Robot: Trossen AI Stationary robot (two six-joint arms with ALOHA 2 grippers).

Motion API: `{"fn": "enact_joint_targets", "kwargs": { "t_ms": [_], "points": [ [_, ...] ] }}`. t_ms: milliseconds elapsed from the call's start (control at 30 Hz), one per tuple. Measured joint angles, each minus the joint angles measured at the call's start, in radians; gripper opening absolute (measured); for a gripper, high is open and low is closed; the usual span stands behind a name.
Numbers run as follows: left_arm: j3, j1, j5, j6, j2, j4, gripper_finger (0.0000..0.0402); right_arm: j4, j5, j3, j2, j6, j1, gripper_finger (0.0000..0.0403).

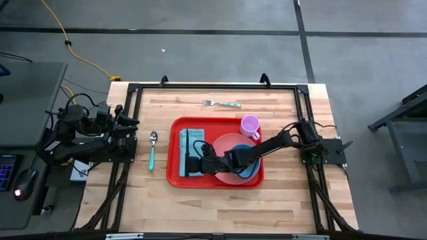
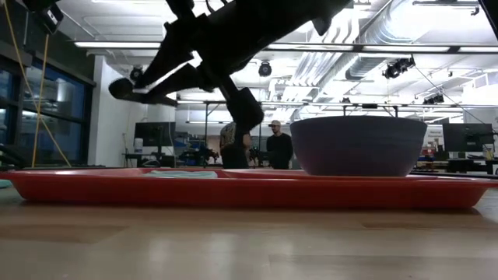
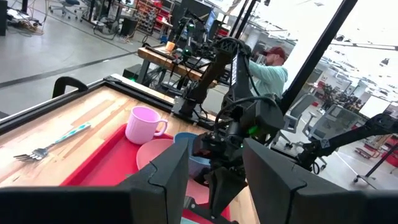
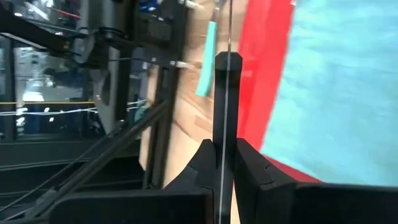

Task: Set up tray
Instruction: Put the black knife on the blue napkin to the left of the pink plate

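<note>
Right gripper (image 1: 193,165) clamped on a thin knife (image 4: 222,93) over teal napkin (image 1: 190,148) in red tray (image 1: 175,179), pink plate (image 1: 227,143), blue bowl (image 1: 251,170) and pink mug (image 1: 250,125) alongside, spoon (image 1: 153,148) and fork (image 1: 221,103) on table (image 1: 280,200), left gripper (image 1: 130,123) parked part-open at table edge.

overhead and table-level cameras both take in the red tray (image 1: 175,179).

Ceiling strip lights glare above the tray (image 2: 233,189) in the low view, silhouetting the arm; the foreground tabletop (image 2: 249,241) beneath it blurs softly.
</note>
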Motion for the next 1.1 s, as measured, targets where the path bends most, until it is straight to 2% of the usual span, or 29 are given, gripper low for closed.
{"fn": "enact_joint_targets", "kwargs": {
  "t_ms": [467, 833, 1100],
  "points": [
    [0.000, 0.000, 0.013, 0.000, 0.000, 0.000, 0.0182, -0.171, -0.033, 0.000, 0.000, 0.075, -0.017, 0.0008],
    [0.000, 0.000, 0.013, 0.000, 0.000, 0.001, 0.0182, -0.229, -0.065, 0.000, 0.000, 0.052, -0.064, 0.0008],
    [0.000, 0.000, 0.015, 0.000, 0.000, 0.001, 0.0182, -0.265, -0.088, 0.000, 0.000, 0.030, -0.088, 0.0023]
  ]
}}
